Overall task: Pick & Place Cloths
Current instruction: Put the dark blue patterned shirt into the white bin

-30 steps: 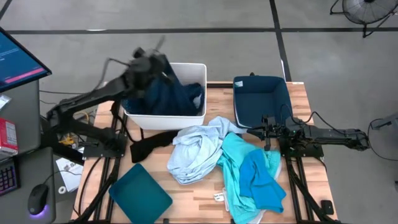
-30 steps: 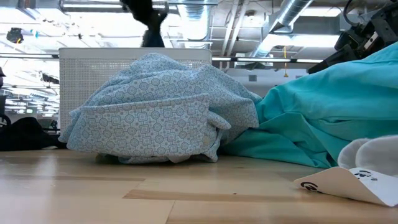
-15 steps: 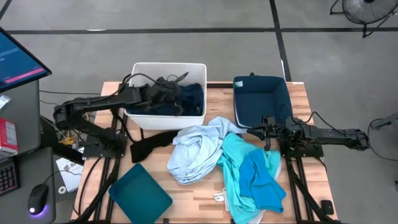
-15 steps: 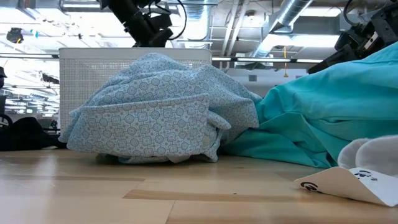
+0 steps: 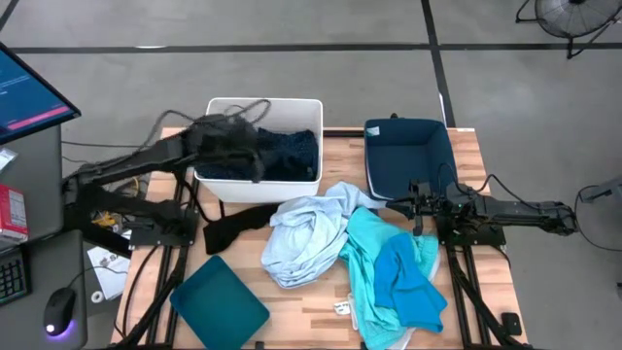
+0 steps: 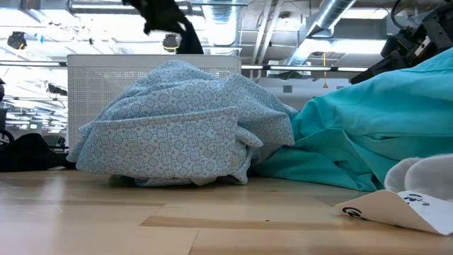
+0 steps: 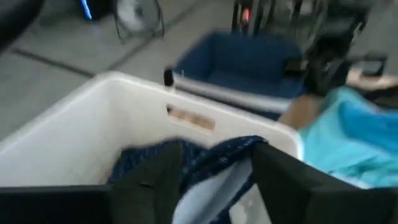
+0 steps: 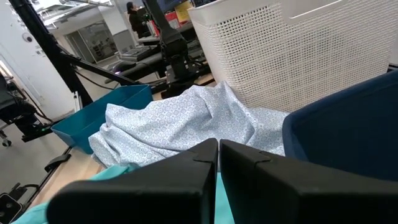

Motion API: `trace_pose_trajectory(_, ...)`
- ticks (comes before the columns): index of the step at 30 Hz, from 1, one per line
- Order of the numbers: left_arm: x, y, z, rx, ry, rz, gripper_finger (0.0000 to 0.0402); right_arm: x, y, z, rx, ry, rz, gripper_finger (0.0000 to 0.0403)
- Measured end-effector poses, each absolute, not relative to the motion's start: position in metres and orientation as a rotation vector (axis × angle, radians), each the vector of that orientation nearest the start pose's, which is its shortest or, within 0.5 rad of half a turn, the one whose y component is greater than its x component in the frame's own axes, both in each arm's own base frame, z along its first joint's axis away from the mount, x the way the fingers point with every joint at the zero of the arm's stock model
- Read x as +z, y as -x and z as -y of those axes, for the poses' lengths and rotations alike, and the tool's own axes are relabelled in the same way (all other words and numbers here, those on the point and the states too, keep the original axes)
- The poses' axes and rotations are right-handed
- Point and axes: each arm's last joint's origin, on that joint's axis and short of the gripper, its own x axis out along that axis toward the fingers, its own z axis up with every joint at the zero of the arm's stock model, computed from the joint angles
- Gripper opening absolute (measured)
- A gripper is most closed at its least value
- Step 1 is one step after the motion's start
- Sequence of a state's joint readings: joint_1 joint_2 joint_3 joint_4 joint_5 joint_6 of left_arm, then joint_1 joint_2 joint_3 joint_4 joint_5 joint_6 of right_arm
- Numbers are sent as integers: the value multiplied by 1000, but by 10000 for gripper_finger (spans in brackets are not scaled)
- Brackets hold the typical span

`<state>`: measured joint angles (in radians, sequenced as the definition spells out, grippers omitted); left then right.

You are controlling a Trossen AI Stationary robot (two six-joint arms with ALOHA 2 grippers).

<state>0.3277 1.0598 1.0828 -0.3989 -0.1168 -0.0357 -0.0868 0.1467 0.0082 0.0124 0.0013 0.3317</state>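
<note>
My left hand [image 5: 255, 156] hangs over the white bin [image 5: 309, 103], fingers parted, with the navy cloth [image 5: 292, 154] lying inside. My right hand [image 5: 416, 206] rests clenched and empty beside the pale blue cloth [image 5: 306, 238] on the surface [image 5: 301, 306]. I judge that cloth light, limp and best pinched at a raised fold.

The table [image 5: 292, 306] is pale wood in glued strips, smooth with a light sheen. The white bin [image 5: 260, 183] is rigid matt plastic, its walls perforated in a fine grid. In it lies a soft navy cloth [image 5: 292, 151]. The pale blue cloth [image 6: 177, 120] is thin, crumpled fabric printed with small tile shapes. The turquoise cloth [image 6: 368, 127] is smooth and plain, matt. The blue tub [image 5: 408, 160] and the teal bin [image 5: 222, 303] are smooth hard plastic. A paper tag [image 6: 389, 205] curls, slightly glossy.
</note>
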Motion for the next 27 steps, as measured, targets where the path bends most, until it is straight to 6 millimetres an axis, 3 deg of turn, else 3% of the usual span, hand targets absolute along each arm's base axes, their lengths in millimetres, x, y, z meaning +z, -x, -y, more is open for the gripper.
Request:
trace_pose_trajectory(4,388,-177,-64,582,45,-241,240,156,-105,9,-108,-336,-110,16)
trace_pose_trajectory(8,394,-164,-62,625,39,-217,267,156,-105,9,-108,-337,-110,16)
trace_pose_trajectory(14,359,-174,-86,805,84,-519,267,156,-105,9,-115,-337,-109,16)
trace_pose_trajectory(19,328,-186,-109,676,376,-687,272,156,-105,9,-115,-337,-109,16)
trace_pose_trajectory(22,323,-191,-113,610,483,-696,273,156,-105,9,-116,-337,-108,16)
trace_pose_trajectory(27,335,-186,-110,602,500,-720,273,156,-105,9,-115,-338,-108,16)
